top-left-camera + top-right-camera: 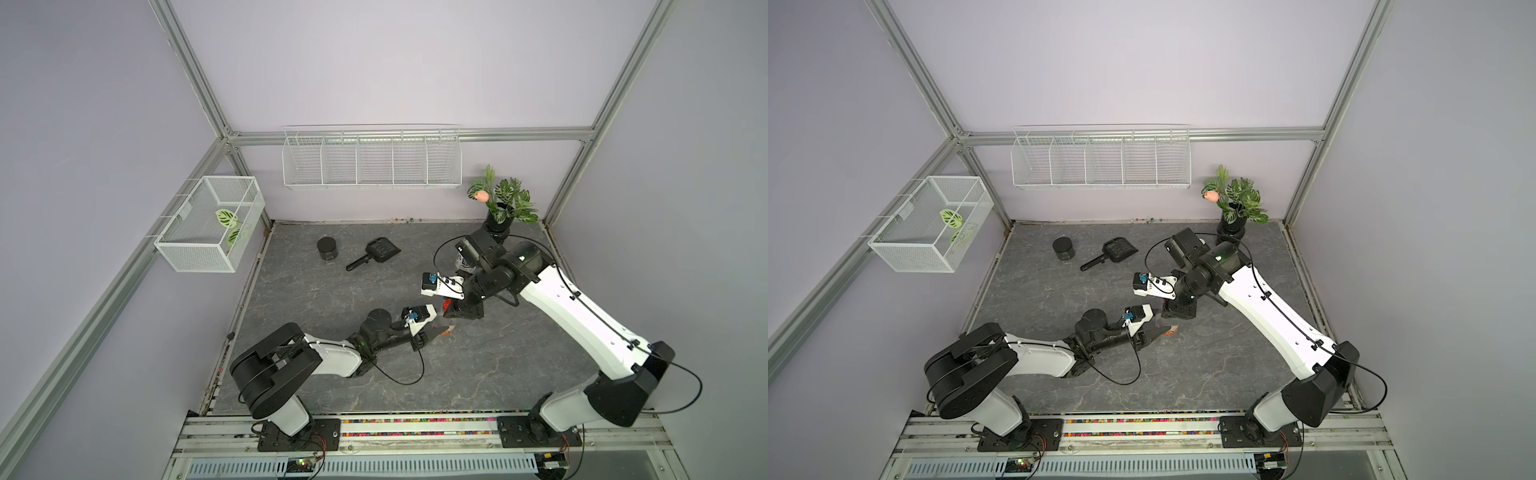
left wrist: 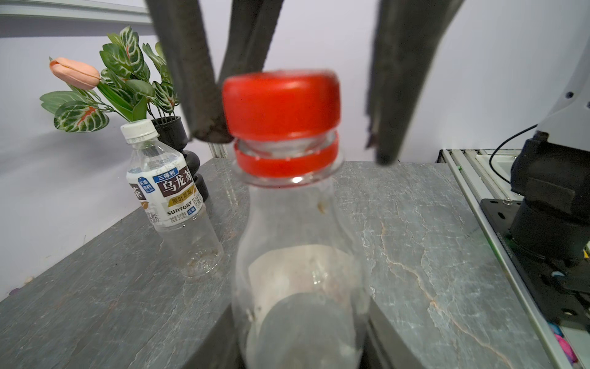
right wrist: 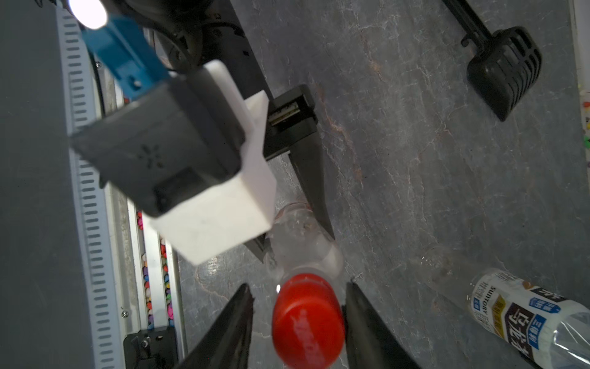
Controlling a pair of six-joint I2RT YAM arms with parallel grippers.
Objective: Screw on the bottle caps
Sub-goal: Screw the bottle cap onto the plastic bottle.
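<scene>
The left gripper [image 2: 300, 345] clasped the slim clear bottle [image 2: 300, 255]; the red cap [image 2: 281, 105] sat on its neck; the right gripper [image 3: 298, 286] straddled it, jaws parted; the white-capped bottle [image 2: 172, 204] stood beside the plant [image 2: 127, 73]

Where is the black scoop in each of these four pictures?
Top view: scoop far back on the table, beside the black jar.
Top view: same spot, beside the jar.
Left wrist: not in it.
Right wrist: on the table, beyond the red cap.
Shared landmark: the grey marbled table.
</scene>
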